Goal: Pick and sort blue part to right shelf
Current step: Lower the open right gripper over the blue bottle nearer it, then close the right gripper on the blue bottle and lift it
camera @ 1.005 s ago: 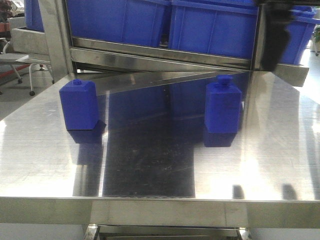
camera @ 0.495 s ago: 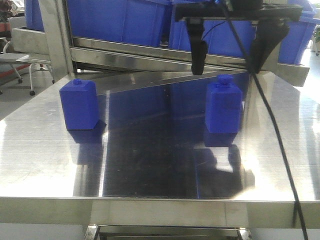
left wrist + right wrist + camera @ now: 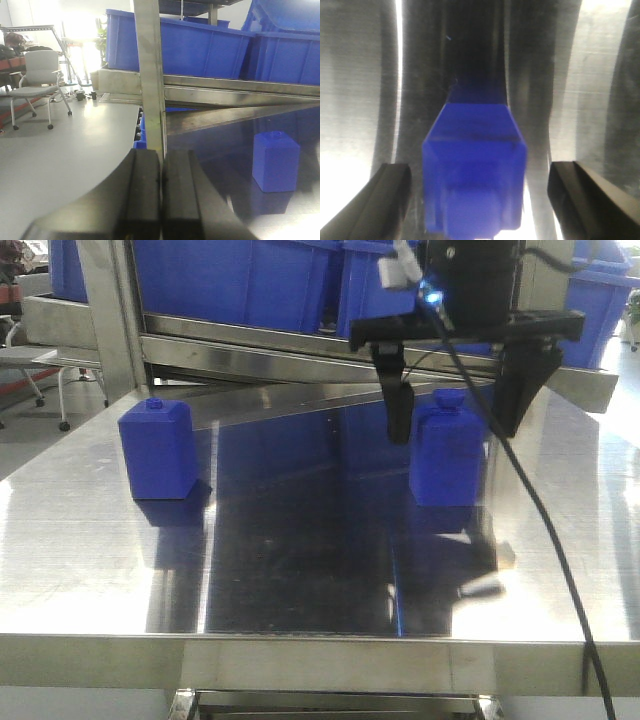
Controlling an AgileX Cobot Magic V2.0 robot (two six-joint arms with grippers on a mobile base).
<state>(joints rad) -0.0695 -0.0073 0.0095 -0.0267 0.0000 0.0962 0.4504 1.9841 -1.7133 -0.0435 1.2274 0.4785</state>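
Broadly, a shiny steel worktop (image 3: pixel 300 570) fills the front view, and behind it stands the right shelf (image 3: pixel 300 350), its flat steel rail running along the worktop's far edge. Big blue bins (image 3: pixel 240 280) sit side by side on the shelf tier above that rail.

Above the worktop's right half hangs the right arm, pointing down, a black cable trailing from it toward the front edge. The right fingers (image 3: pixel 399 410) are spread wide and straddle the blue part (image 3: pixel 447 455), one on each side at about shoulder height. The wrist view shows bare metal between each finger and the part, so neither touches it. The blue part stands upright on the worktop, close to the shelf rail, knob on top.

Well apart to the left stands a boxier blue block (image 3: pixel 158 450), also upright on the worktop.

The left fingers (image 3: pixel 145 195) are pressed together with nothing between them, facing a steel upright post of the shelf, the boxy block off to their right
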